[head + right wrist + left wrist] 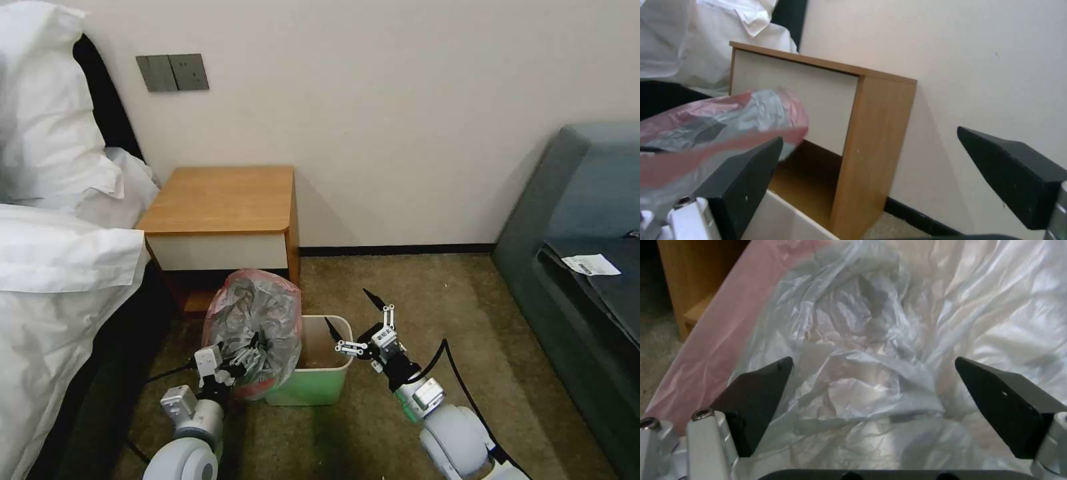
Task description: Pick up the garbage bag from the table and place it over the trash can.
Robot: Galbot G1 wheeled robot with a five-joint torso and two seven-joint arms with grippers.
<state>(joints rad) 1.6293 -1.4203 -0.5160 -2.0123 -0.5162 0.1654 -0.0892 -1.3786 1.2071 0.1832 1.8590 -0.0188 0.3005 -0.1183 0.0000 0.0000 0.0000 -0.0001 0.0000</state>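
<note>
The garbage bag, crinkly grey plastic with a pink-red rim, stands bunched over the left end of the pale green trash can, on the carpet in front of the wooden table. My left gripper is pressed against the bag's near side. In the left wrist view it is open, with folds of the bag lying between its fingers. My right gripper hovers open over the can's right rim. In the right wrist view it holds nothing, beside the bag and the table.
A bed with white bedding runs along the left. A dark grey sofa carrying a paper slip stands at the right. Open carpet lies between can and sofa. The wall is close behind the table.
</note>
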